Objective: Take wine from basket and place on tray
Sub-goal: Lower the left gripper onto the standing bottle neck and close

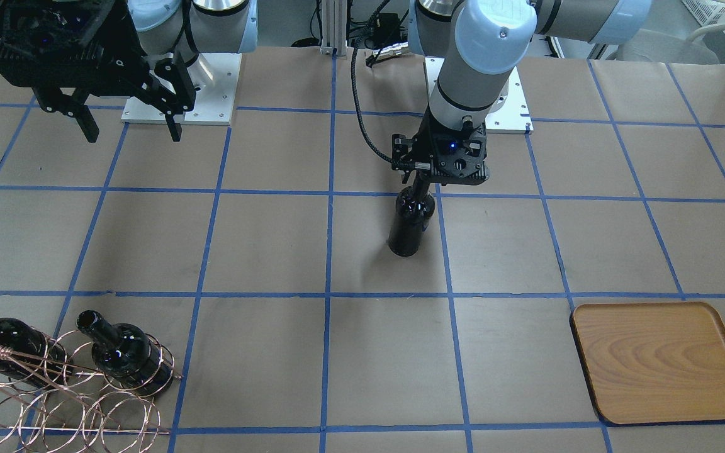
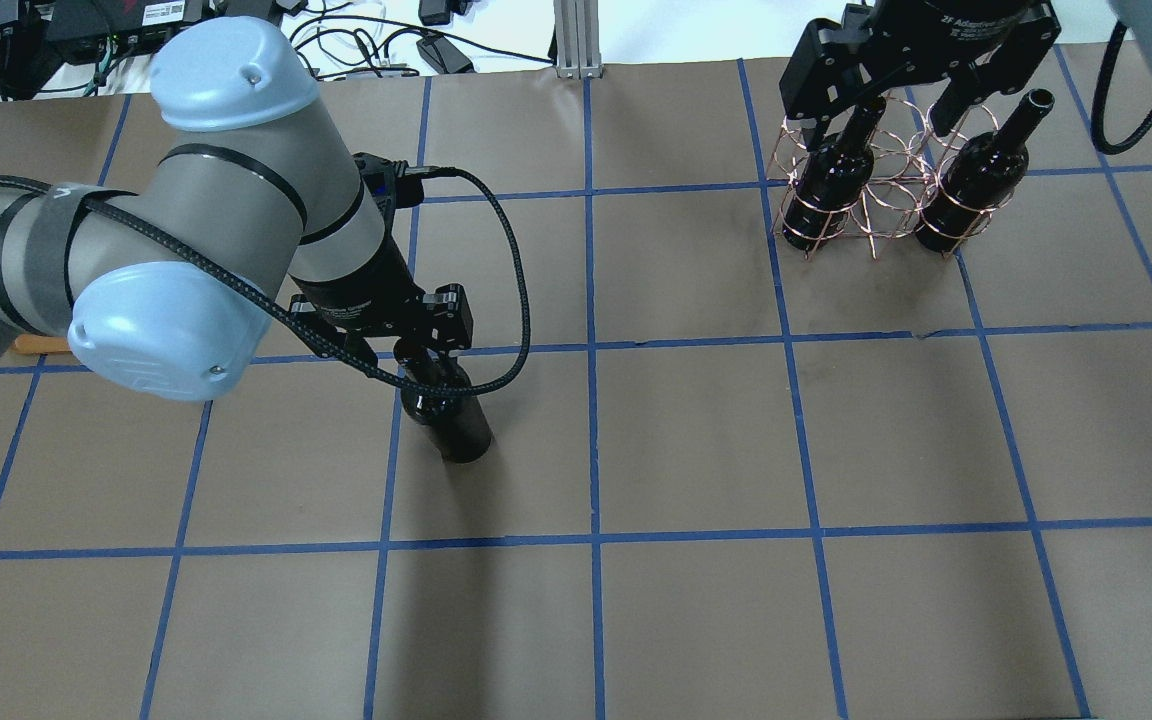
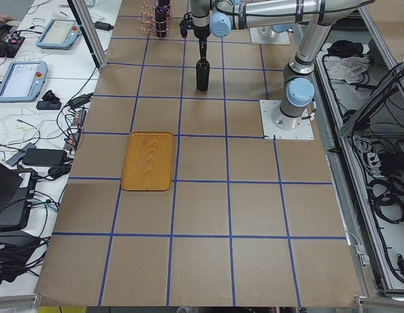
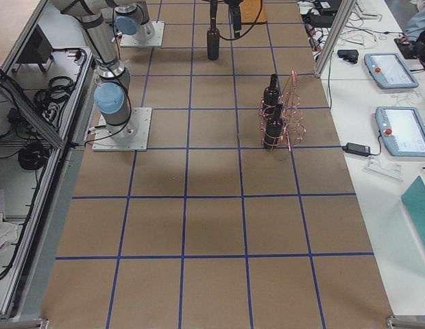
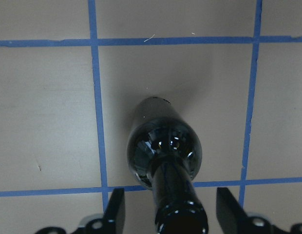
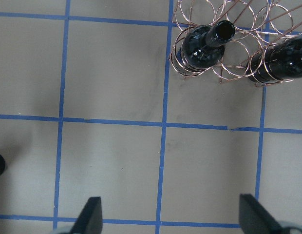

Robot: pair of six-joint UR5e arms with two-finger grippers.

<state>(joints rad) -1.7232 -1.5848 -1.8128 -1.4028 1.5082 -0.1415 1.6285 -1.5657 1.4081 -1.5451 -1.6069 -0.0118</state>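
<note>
One wine bottle (image 1: 410,223) stands upright on the table near the middle, also seen in the overhead view (image 2: 448,425) and the left wrist view (image 5: 163,146). My left gripper (image 5: 170,214) is open, its fingers (image 5: 115,212) on either side of the neck with a gap on each side. Two more bottles (image 2: 826,190) (image 2: 976,185) stand in the copper wire basket (image 2: 881,215). My right gripper (image 2: 896,95) hangs open and empty above bare table. The wooden tray (image 1: 661,362) lies flat and bare, well apart from the standing bottle.
Brown paper with a blue tape grid covers the table. The arms' white base plates (image 1: 211,88) sit at the robot's edge. In the side view, tablets and cables (image 3: 23,78) lie off the table beyond the tray (image 3: 148,161).
</note>
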